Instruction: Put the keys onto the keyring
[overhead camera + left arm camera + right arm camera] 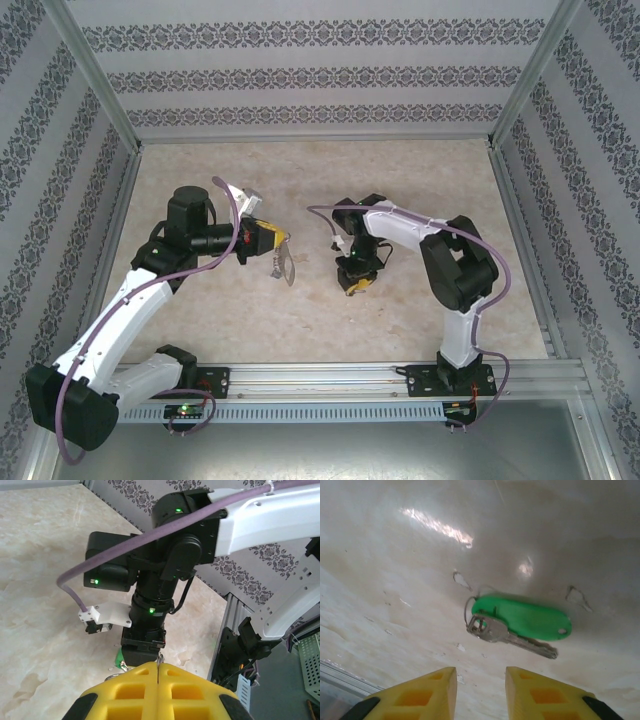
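– Yellow fingers of the right gripper (481,672) stand narrowly apart, nothing between them. What lies past them?
– The keys (492,629), silver with a green tag (530,620), flat on the table (395,555) just beyond the tips.
– And the left wrist view?
– The left gripper (158,666) is closed, pads pressed together, a thin metal bit (161,656) at the seam; the right arm (170,565) looms ahead.
– From above?
– The keyring (284,264), a grey loop, dangles from the left gripper's tips, near the right gripper but apart from it. The table is pale and marbled, metal posts (92,75) stand at its corners, patterned wallpaper (300,75) behind.
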`<move>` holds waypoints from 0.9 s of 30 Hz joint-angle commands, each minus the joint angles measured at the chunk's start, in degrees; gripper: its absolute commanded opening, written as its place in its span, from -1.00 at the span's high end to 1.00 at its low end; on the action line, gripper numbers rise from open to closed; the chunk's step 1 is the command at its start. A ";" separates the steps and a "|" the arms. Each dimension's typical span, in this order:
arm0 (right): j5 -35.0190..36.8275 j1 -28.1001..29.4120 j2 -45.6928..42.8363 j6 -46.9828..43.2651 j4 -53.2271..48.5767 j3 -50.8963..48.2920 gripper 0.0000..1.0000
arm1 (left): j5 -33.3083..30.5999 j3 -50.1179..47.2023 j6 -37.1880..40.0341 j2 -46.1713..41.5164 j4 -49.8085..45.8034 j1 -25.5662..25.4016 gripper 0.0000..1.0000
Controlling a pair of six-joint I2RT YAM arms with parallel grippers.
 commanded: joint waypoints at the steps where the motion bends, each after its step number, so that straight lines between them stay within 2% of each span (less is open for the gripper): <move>1: -0.49 0.17 -4.73 1.81 3.41 -3.65 0.31 | 0.86 0.73 -1.06 0.25 3.52 0.48 1.00; 15: -0.77 0.78 -8.76 2.66 17.97 -10.60 0.26 | 1.63 1.35 -2.29 0.85 4.35 0.46 1.00; 27: 1.20 1.77 -8.85 1.24 19.16 -12.70 0.31 | 1.67 1.09 -2.70 0.52 4.71 0.79 1.00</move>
